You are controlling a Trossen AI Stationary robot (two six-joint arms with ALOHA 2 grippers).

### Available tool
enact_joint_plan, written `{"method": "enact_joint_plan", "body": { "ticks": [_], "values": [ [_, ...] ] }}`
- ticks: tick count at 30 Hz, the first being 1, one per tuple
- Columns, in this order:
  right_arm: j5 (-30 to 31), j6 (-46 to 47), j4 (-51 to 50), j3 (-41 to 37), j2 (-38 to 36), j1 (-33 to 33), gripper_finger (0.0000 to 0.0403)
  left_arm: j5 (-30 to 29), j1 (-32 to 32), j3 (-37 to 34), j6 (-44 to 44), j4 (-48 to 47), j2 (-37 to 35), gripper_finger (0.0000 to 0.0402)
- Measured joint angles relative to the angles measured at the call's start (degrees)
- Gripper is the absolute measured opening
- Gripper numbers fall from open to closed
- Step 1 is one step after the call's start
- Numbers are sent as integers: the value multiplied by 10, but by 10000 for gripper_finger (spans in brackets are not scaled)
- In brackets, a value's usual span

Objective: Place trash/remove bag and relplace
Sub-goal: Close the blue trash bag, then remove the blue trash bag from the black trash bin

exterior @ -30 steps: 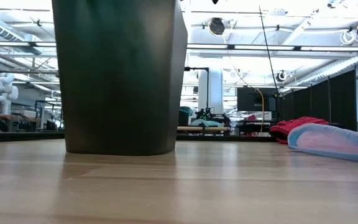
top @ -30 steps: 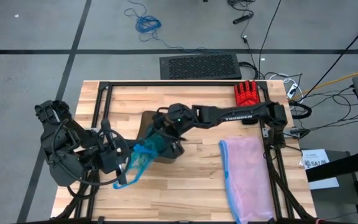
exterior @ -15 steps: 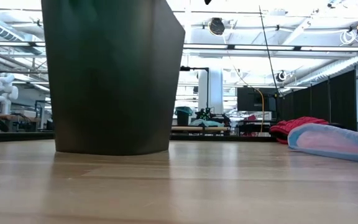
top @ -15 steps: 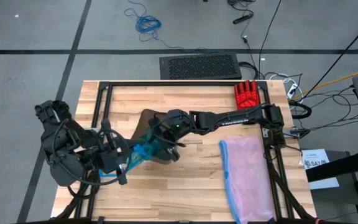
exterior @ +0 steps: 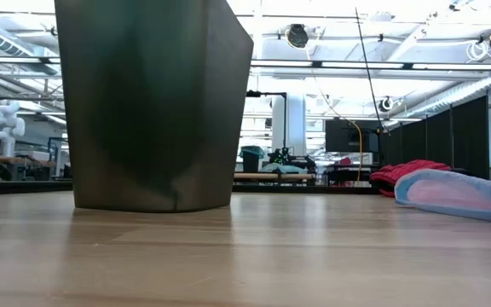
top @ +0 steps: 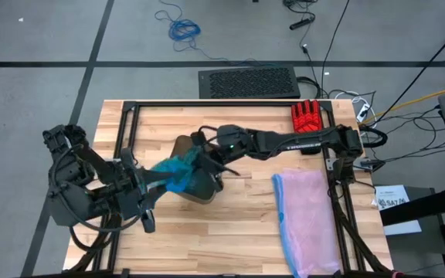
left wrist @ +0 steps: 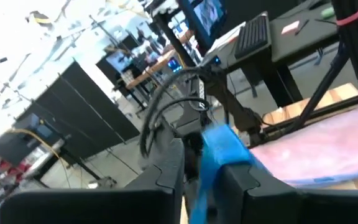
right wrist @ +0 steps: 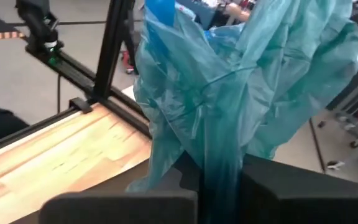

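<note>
The right claw has hold of the teal-green bag (top: 178, 171); the left is letting go of it. The left gripper (top: 154, 179) is near the left edge of the table (top: 246, 239), about halfway between the far and near edges. Its fingers (left wrist: 166, 174) are opening around a strip of the bag, which shows blue between them in the left wrist view. The right gripper (top: 205, 158) reaches from the right side toward the middle of the table and stands over the dark bin (top: 194, 185). Its fingers (right wrist: 272, 177) are pinched on a bunch of the bag (right wrist: 241, 81), and the plastic rises from between them in loose folds.

The bag is between the two grippers, over the left part of the bin's mouth, and lifted above the table surface. The bin stands upright on the wood, a little left of the table's centre; in the low view its dark wall (exterior: 147, 111) fills the left side.

A pale pink bag (top: 309, 216) with a blue edge lies flat along the right edge of the table. A red glove (top: 309, 116) lies at the far right corner.
</note>
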Motion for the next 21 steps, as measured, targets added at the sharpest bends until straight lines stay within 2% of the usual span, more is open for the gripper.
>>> {"method": "enact_joint_plan", "body": {
  "ticks": [6, 12, 17, 21],
  "values": [
    [1, 1, -13, 0, -45, 0, 0, -53, -3, 0, 17, -17, 0, 111],
    [43, -7, -34, 0, -81, 0, 0, -58, -3, 0, -12, -40, 0, 142],
    [73, -18, -39, 0, -108, -1, 0, -61, -3, 0, 4, -34, 2, 151],
    [112, -35, -24, 0, -133, -6, 0, -66, -9, 0, 52, 23, 2, 151]
  ]
}}
